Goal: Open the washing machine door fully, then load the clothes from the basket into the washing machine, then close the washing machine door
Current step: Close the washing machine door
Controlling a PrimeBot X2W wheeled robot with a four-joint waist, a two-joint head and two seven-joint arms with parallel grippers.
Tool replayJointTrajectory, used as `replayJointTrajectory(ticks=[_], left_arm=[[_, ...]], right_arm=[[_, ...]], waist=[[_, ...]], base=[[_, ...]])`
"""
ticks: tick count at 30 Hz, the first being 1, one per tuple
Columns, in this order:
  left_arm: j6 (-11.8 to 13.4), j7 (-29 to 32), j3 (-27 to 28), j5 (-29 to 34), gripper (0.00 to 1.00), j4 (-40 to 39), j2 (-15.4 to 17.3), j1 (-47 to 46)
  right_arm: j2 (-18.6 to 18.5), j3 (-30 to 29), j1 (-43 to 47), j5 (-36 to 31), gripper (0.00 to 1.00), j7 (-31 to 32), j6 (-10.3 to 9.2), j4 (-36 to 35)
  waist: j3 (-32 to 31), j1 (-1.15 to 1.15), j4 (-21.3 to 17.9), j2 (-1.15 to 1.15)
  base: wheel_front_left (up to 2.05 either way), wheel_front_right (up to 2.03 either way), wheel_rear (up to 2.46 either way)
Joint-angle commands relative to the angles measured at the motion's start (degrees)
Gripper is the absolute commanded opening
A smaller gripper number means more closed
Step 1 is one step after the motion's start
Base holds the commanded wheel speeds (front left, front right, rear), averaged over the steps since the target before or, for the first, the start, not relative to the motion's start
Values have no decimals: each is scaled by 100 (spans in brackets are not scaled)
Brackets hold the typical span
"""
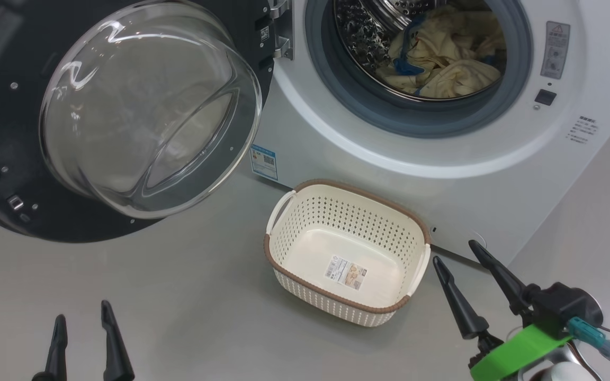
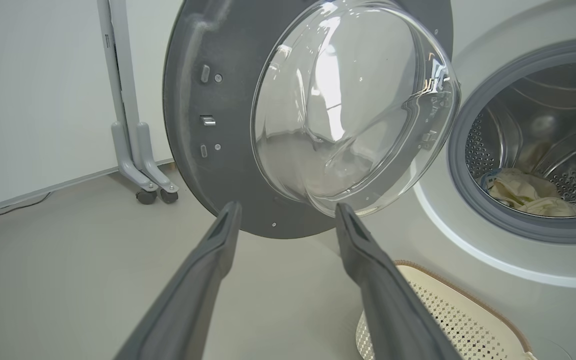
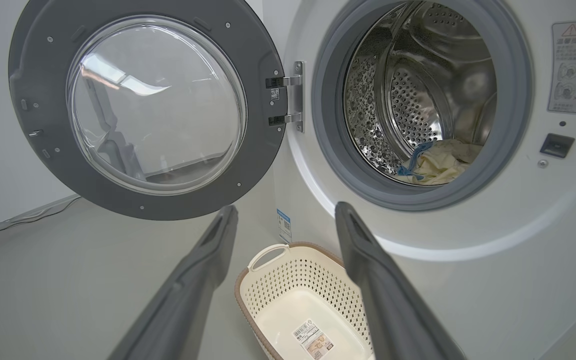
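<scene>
Since the clothes (image 1: 442, 58) lie in the steel drum of the washing machine (image 1: 389, 153) and the basket (image 1: 358, 191) stands empty on the floor (image 1: 178, 296) just before it, loading is judged done and closing the washing machine door (image 1: 146, 106) is taken as the step in hand.

Both grippers are spread wide with nothing between the fingers. The left gripper (image 1: 82, 312) is held low beneath the door, and the right gripper (image 1: 453, 251) just beside the basket's right end.

The door is swung far out to the left on its hinge (image 1: 281, 32), with the bulging glass turned toward the robot. The left gripper is best brought round behind the free edge, so that the black rim is pressed far from the hinge, never the glass, and followed through its arc until the latch is caught.

A blue hem lies near the grey seal (image 1: 331, 90). Whether it overhangs the lip cannot be told, so it should be checked first.

Open floor is left below the door's sweep. The basket's left handle stands near that arc and should be watched. A wheeled stand (image 2: 133, 125) is seen beyond the door, limiting room behind it.
</scene>
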Motion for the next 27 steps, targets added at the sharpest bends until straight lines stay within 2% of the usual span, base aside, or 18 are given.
replayJointTrajectory(ticks=[1, 2, 3, 4, 5, 8, 11, 17, 21, 23, 24, 27], left_arm=[[86, -80, 219, -104, 100, -206, 5, -114], [112, -80, 251, -171, 100, -199, 5, -104], [129, -80, 296, -242, 86, -187, 5, -101], [129, -80, 346, -398, 29, -171, 5, -103], [130, -80, 425, -637, 0, -151, 5, -100], [108, -80, 863, -1501, 0, -110, 5, -136], [-50, -80, 1486, -2517, 0, 51, 5, -242], [-532, -67, 2585, -3633, 0, 701, 15, -541], [-639, 389, 3228, -4605, 0, 1092, 448, -980], [-543, 695, 3540, -5003, 0, 1256, 790, -1217], [-543, 695, 3540, -5003, 0, 1256, 790, -1217], [-305, 1100, 4008, -5589, 0, 1451, 1280, -1624]], right_arm=[[-109, 96, -270, -42, 100, -38, -16, -156], [-112, 103, -272, -41, 100, -38, -16, -157], [-114, 110, -274, -40, 100, -38, -16, -158], [-116, 117, -276, -37, 100, -38, -16, -159], [-116, 122, -279, -35, 100, -38, -16, -159], [-113, 144, -298, -35, 100, -38, -16, -158], [-103, 131, -295, -29, 100, -38, -16, -166], [-78, 135, -290, -30, 100, -38, -16, -158], [-73, 135, -304, -32, 100, -38, -16, -162], [-75, 143, -325, -32, 100, -38, -16, -163], [-75, 143, -325, -32, 100, -38, -16, -163], [-89, 164, -365, -31, 100, -38, -16, -162]], waist=[[2, 0, 12, 0], [6, 0, 13, 0], [8, 0, 14, 0], [11, 0, 13, 0], [15, 0, 10, 0], [39, 0, -21, 0], [60, 0, -47, 0], [90, 0, -115, 0], [132, 0, -138, 0], [168, 0, -165, 0], [168, 0, -165, 0], [226, 0, -221, 0]], base=[[0, 0, 0], [0, 0, 0], [0, 0, 0], [0, 0, 0], [0, 0, 0], [0, 0, 0], [0, 0, 0], [0, 0, 0], [0, 0, 0], [0, 0, 0], [0, 0, 0], [0, 0, 0]])
